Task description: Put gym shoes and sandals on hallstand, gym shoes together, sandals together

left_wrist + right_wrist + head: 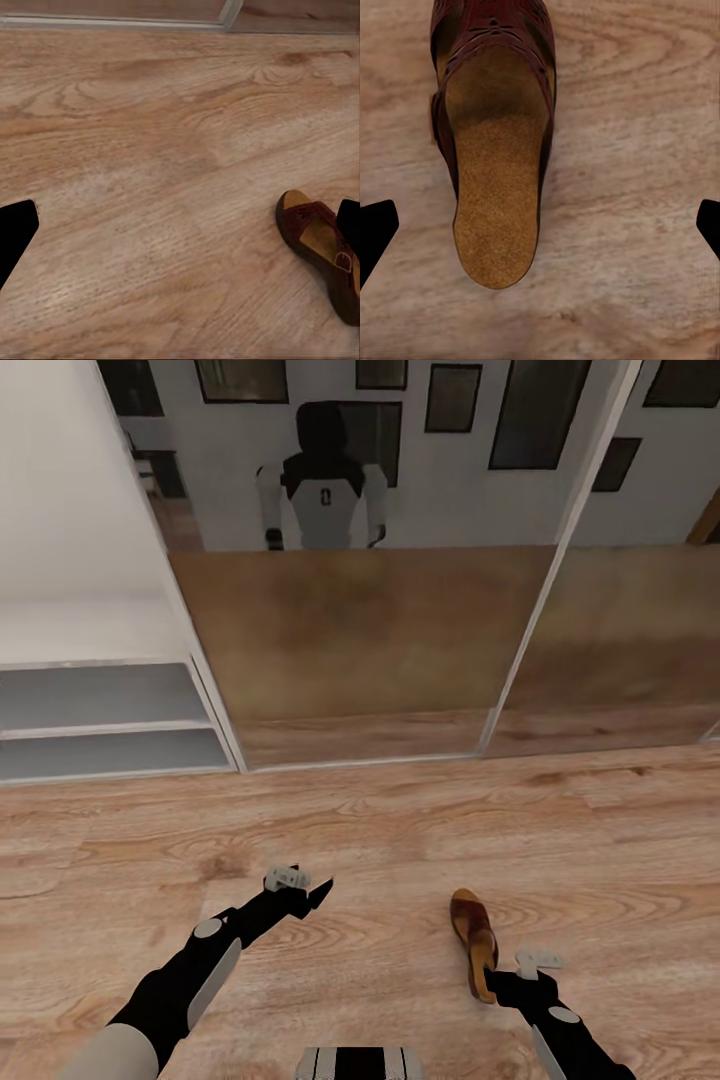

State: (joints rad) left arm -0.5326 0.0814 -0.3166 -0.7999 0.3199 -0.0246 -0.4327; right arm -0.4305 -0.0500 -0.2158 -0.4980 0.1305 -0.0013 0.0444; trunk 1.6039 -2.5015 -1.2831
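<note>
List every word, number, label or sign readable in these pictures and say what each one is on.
No text is clearly readable.
Robot's reflection in the mirrored door: a small mark on its chest, too blurred to read.
Sandal on the floor: a cut-out pattern on the strap and a plain footbed, no lettering.
Dark framed pictures in the reflection: no legible text.

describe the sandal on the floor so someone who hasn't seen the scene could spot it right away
Start at the mirrored sliding doors ahead, then come back over the wood-plank floor toward the robot. Just in front of the right gripper lies the sandal, flat on the planks. It is dark brown leather, open-backed, with a perforated toe strap and tan footbed, and is the one shoe in sight.
</note>
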